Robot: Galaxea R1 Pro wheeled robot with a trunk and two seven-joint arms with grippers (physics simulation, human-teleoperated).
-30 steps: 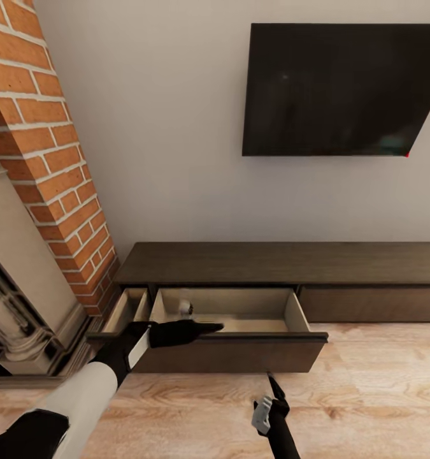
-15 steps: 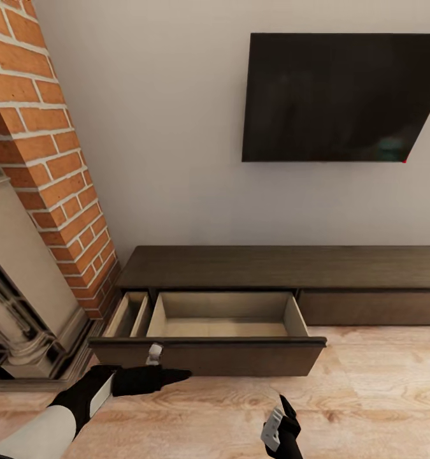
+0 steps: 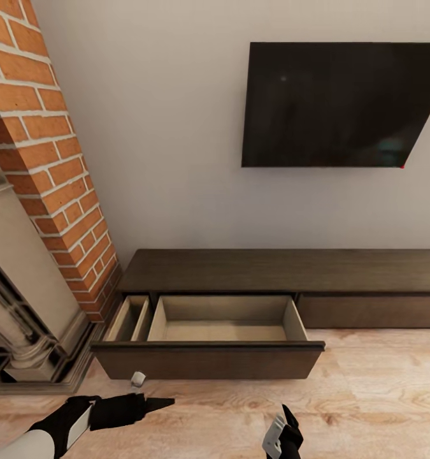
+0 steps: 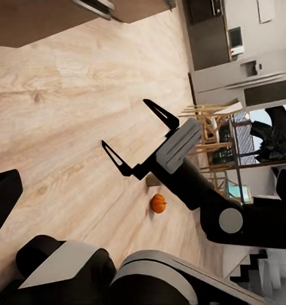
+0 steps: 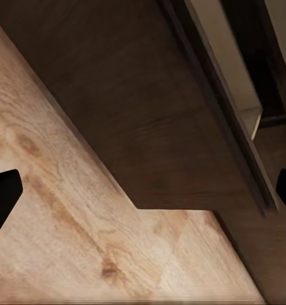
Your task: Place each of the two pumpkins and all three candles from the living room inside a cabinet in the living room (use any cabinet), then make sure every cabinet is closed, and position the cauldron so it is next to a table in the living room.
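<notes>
The cabinet (image 3: 285, 271) stands with a wide drawer (image 3: 208, 357) pulled out; the right gripper (image 4: 140, 140) spread above the floor (image 3: 367, 395), a pumpkin (image 4: 157, 203) beyond; the left gripper (image 3: 160, 403) open too.

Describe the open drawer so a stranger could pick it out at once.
Find the black screen on the white wall; below it runs the long dark-brown cabinet. The drawer is at the cabinet's end nearest the brick chimney. It alone is pulled out, showing a pale beige, empty inside.
</notes>
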